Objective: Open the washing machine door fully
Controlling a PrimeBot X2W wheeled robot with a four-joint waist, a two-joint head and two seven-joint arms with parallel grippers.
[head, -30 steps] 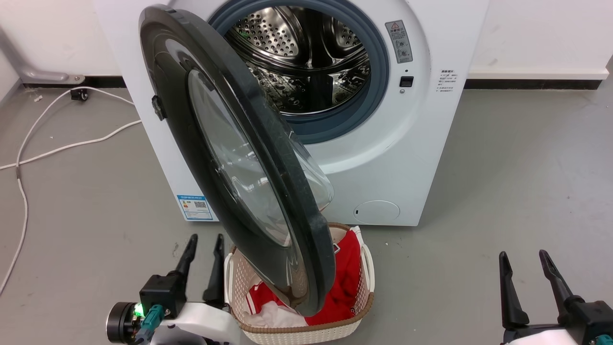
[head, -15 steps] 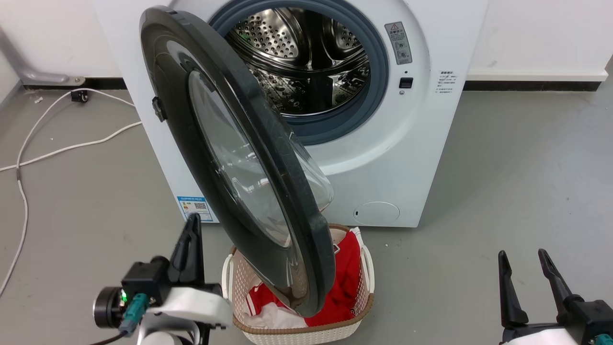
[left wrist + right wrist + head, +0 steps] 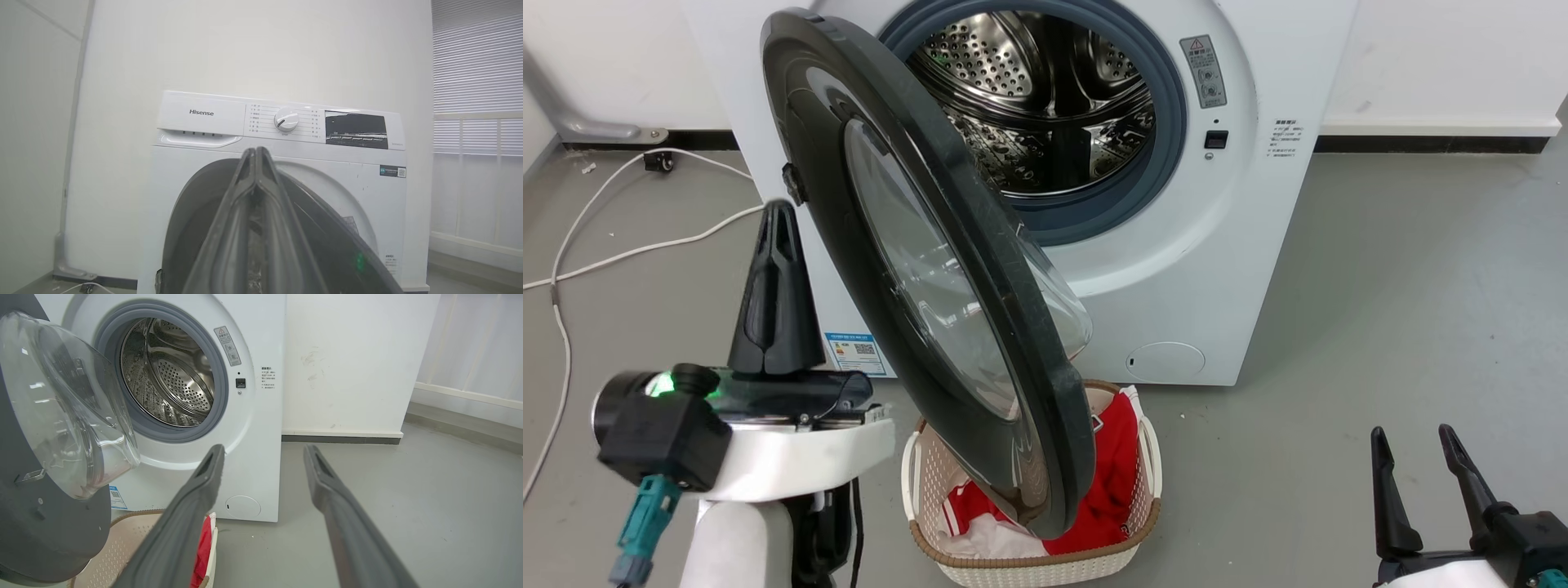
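The white washing machine point(image 3: 1201, 245) stands against the wall, its steel drum point(image 3: 1045, 98) exposed. The black washing machine door point(image 3: 1021, 327), hinged on the left, is swung out partway towards me, its glass bowl facing the opening. My left gripper point(image 3: 776, 212) is raised just left of the door's outer face, fingers together and pointing up, apart from the door. In the left wrist view the shut left gripper point(image 3: 255, 152) points at the machine point(image 3: 184, 163) and the door point(image 3: 192, 220). My right gripper point(image 3: 1411, 433) is open low at the right. In the right wrist view the right gripper point(image 3: 263, 451) is apart from the door point(image 3: 41, 522).
A beige laundry basket point(image 3: 1029, 563) with red and white clothes sits on the floor under the door's lower edge. White cables point(image 3: 605, 253) trail across the grey floor at the left. Open floor point(image 3: 1421, 286) lies to the right of the machine.
My left arm has risen from beside the basket to the door's left side, and its fingers have closed. The door and the right gripper have stayed put.
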